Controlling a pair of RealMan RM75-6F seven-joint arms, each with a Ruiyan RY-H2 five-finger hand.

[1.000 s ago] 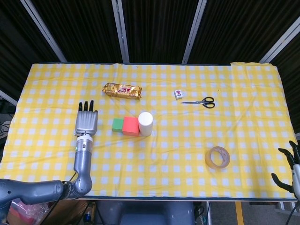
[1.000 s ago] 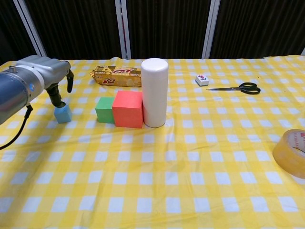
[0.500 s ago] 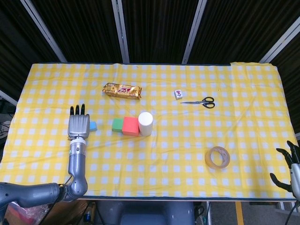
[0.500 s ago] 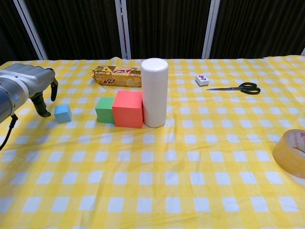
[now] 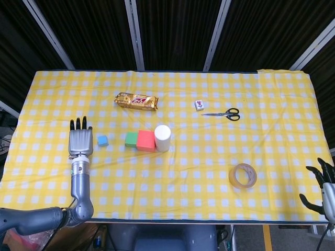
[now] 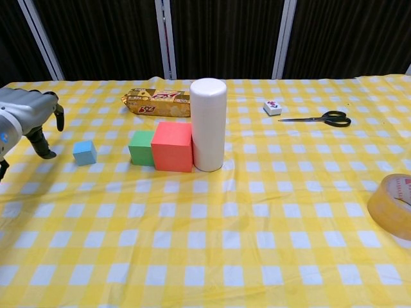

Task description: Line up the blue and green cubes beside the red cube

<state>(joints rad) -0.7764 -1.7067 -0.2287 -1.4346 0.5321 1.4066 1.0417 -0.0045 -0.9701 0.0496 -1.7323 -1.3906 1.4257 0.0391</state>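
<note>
Left robot hand (image 5: 80,142): empty, fingers spread flat in the head view; it hangs just left of the blue cube (image 5: 102,140) and does not touch it.
Right robot hand (image 5: 325,188): at the table's near right corner, fingers apart, holding nothing, well apart from the cubes.
Blue cube: on the table (image 5: 209,157), left of the green cube (image 5: 131,139), with a clear gap between them.
Green cube: touching the left face of the red cube (image 5: 146,140).
Red cube: a white cylinder (image 5: 162,137) stands upright against its right side.
Row status: judged incomplete; the blue cube sits apart from the pair, though roughly on the same line.
Risk 1: pushing the blue cube rightward too hard may shove the green and red cubes along and tip the tall cylinder.
Risk 2: an off-centre push may rotate the blue cube, leaving it skewed against the green face.
Risk 3: the blue cube is small; broad fingers may knock it away during a grasp or drag it on release.
Risk 4: the cloth (image 5: 63,99) may wrinkle ahead of a sliding cube and stop it short.
Other items: snack pack (image 5: 136,101), scissors (image 5: 223,113) and tape roll (image 5: 243,175) lie well clear.
</note>
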